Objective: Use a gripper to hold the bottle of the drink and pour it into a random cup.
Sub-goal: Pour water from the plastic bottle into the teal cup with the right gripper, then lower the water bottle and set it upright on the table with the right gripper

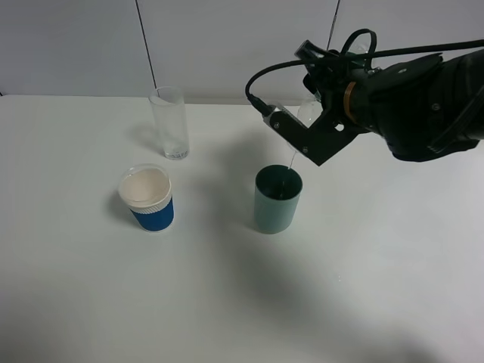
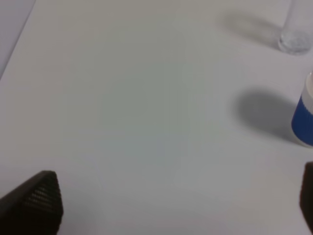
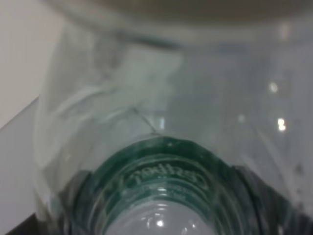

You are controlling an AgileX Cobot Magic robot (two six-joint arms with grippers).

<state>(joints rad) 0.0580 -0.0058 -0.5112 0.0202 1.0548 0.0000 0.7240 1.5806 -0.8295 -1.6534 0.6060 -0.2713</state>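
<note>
My right gripper (image 1: pixel 321 125), black with an orange band, is shut on the bottle of the drink (image 1: pixel 308 111). It holds the bottle tilted, neck down, above the teal-green cup (image 1: pixel 277 200). A thin stream (image 1: pixel 290 162) runs from the bottle into the cup. In the right wrist view the clear bottle (image 3: pixel 161 147) fills the frame, and its green print shows through the plastic. My left gripper (image 2: pixel 171 205) is open and empty over bare table; it does not show in the exterior high view.
A tall clear glass (image 1: pixel 169 122) stands at the back left and shows in the left wrist view (image 2: pixel 295 29). A blue-sleeved white paper cup (image 1: pixel 147 199) stands left of the teal cup and shows in the left wrist view (image 2: pixel 304 117).
</note>
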